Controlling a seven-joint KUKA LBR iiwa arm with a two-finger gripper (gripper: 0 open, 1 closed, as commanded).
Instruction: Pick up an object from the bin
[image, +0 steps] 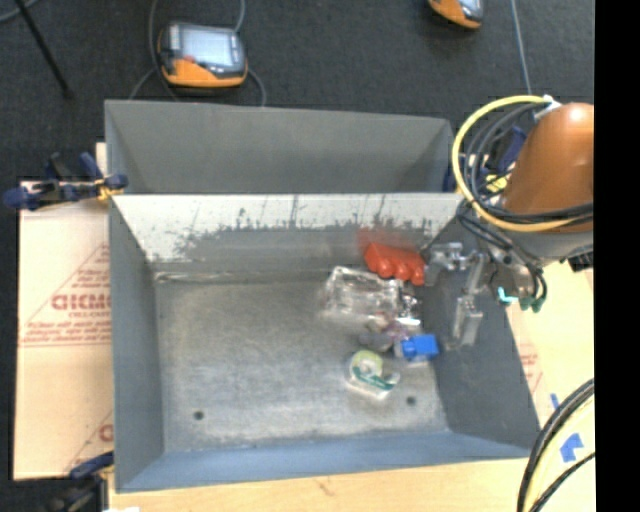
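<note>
blue piece (418, 347): small chunky block, right side of the bin (240, 360) floor
gripper (466, 318): just beside it, by the right wall; wide or narrow, honestly can't tell
clear wrapper (360, 295): next to blue, toward the back
red lump (393, 262): near the back wall
green-white roll (372, 372): just front-left of blue

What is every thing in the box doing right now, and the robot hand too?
gripper: hangs low at the bin's right side.
small blue block: lies on the floor, just left of the gripper.
red lumpy thing: lies by the back wall.
clear plastic packet: lies crumpled, in front of the red thing.
round pale green thing: lies flat, nearest the front.
grey bin: left half bare.
</note>
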